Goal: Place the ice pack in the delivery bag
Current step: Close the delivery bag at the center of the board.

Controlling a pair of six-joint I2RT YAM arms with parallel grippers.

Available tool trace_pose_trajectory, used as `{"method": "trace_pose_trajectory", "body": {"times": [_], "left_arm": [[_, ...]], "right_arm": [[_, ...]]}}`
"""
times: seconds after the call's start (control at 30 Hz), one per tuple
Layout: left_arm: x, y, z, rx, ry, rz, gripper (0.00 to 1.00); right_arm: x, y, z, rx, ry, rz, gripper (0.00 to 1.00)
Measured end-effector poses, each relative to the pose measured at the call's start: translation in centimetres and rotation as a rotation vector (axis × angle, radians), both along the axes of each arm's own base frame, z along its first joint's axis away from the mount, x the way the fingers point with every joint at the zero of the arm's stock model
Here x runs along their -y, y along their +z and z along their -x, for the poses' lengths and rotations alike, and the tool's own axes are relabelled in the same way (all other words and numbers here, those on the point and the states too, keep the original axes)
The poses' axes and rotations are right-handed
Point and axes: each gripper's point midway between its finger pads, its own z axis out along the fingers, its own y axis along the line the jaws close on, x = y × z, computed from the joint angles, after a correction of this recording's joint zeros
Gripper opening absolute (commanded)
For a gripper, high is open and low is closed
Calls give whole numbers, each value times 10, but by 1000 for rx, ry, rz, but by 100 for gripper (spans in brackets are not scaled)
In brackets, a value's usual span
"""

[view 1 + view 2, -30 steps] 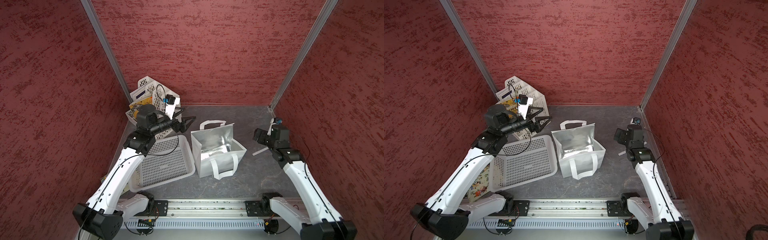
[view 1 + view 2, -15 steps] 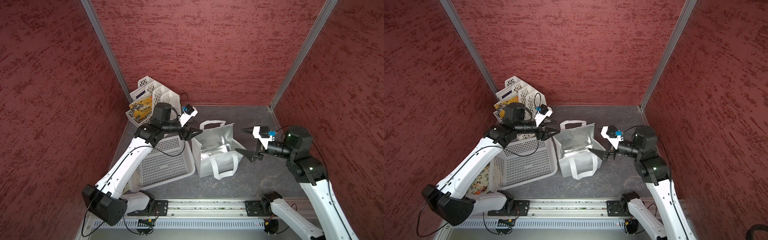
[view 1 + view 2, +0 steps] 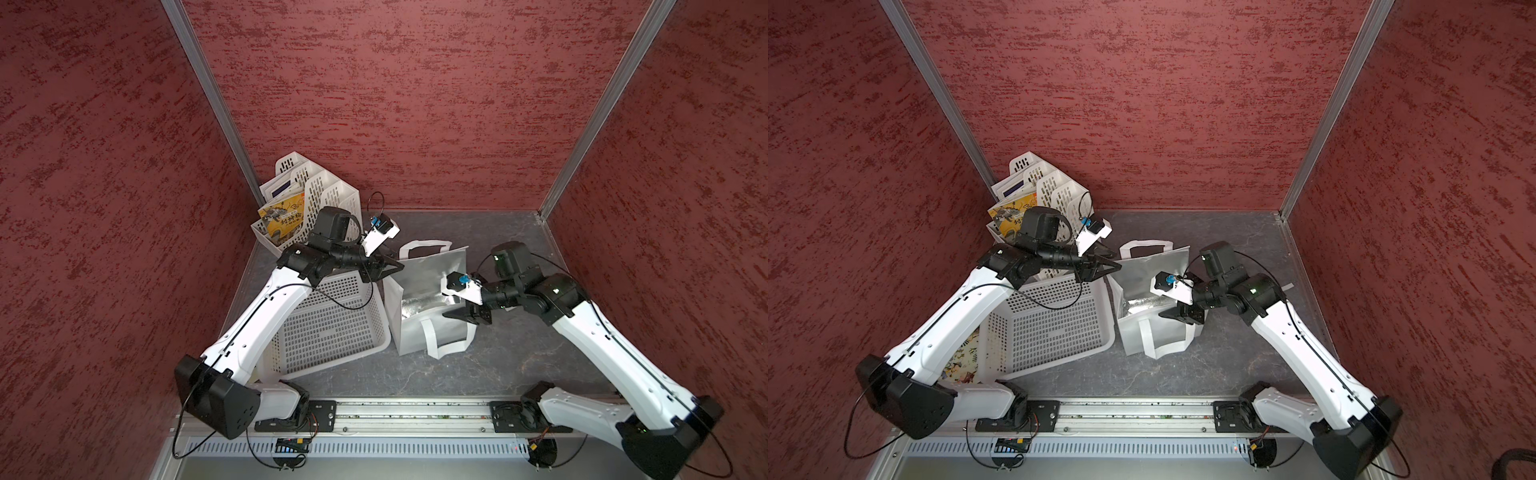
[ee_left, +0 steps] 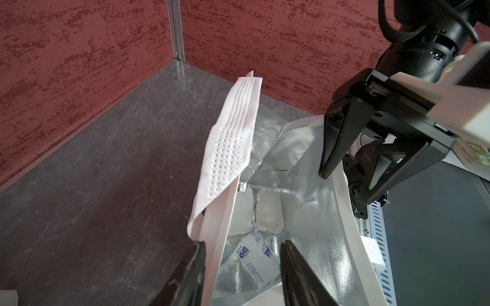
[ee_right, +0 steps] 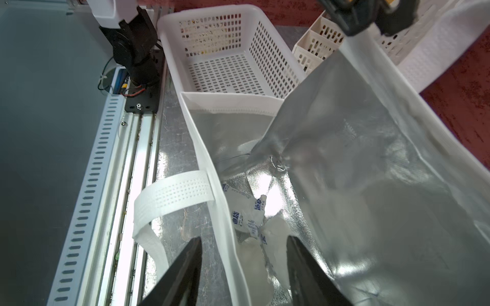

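Observation:
The delivery bag [image 3: 419, 332] [image 3: 1142, 328], white with silvery lining, stands open mid-table. The ice pack [image 4: 256, 251] [image 5: 245, 220], white with blue print, lies on its bottom; the top views do not show it. My left gripper [image 3: 395, 267] [image 3: 1112, 266] [image 4: 242, 243] is open and straddles the bag's rim on the basket side, one finger outside and one inside, not clamped. At the opposite end, my right gripper [image 3: 459, 314] [image 3: 1169, 314] [image 5: 243, 238] is open over the near wall, which runs between its spread fingers. One loop handle [image 4: 233, 132] stands up; the other handle [image 5: 172, 196] hangs outside.
A white perforated basket [image 3: 328, 332] sits right against the bag's left side, under my left arm. A white file rack with books [image 3: 299, 203] fills the back left corner. Red walls close in three sides; the arms' mounting rail [image 3: 374, 411] runs along the front.
Both arms have come in to the bag, the right one swinging over from the right wall. Both pairs of jaws have narrowed and now sit over opposite rims.

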Motion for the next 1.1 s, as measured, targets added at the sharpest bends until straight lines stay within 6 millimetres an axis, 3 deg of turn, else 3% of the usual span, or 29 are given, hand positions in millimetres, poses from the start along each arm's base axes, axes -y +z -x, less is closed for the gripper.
{"method": "trace_pose_trajectory", "body": {"times": [0.1,0.3,0.47,0.6,0.67,0.87,1.07,1.1], "left_arm": [[1,-7,-2,-11,-1,-10,25],[4,-16,1,-55,-26,-4,7],[8,-23,3,-106,-59,9,3],[7,-23,3,-129,-63,26,6],[3,-21,0,-140,-51,39,15],[-28,-14,-21,-166,75,113,70],[-77,3,-20,-40,217,217,99],[-82,2,-17,-30,224,231,100]], "right_arm": [[-2,-4,-3,11,17,16,41],[-13,-2,1,19,75,2,17],[-33,-5,2,-4,118,-22,0],[-43,-8,-22,-7,21,-27,0],[-46,-9,-36,-1,-41,-30,0],[-54,-9,-63,5,-144,-61,0],[-55,-12,-75,9,-202,-70,0],[-55,-12,-77,8,-211,-69,0]]}}
